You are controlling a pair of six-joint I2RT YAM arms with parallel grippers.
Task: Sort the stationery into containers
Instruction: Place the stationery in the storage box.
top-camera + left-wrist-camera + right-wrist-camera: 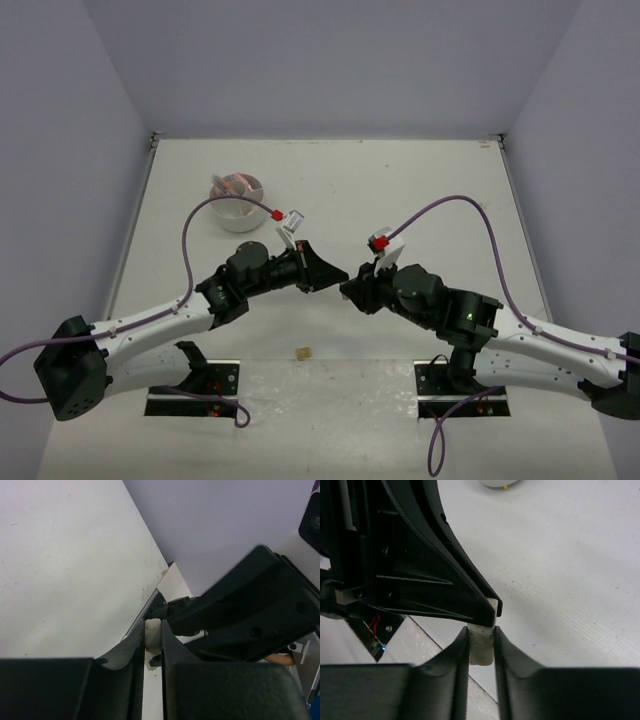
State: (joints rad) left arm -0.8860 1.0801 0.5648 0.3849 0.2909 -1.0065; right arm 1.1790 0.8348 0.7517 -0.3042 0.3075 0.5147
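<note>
Two grippers share one eraser [481, 651] at centre: right gripper [481, 632] is opening on one end, left gripper [152, 630] seems closed on the other. Tub [236, 216] lies far left, nearer my left arm.

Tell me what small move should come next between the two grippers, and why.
Probably the right gripper should open further and let go. Both grippers are on the same white eraser, with the left gripper on its other end. The white tub stands on the left arm's side, so the left one seems better placed to carry it there.
</note>
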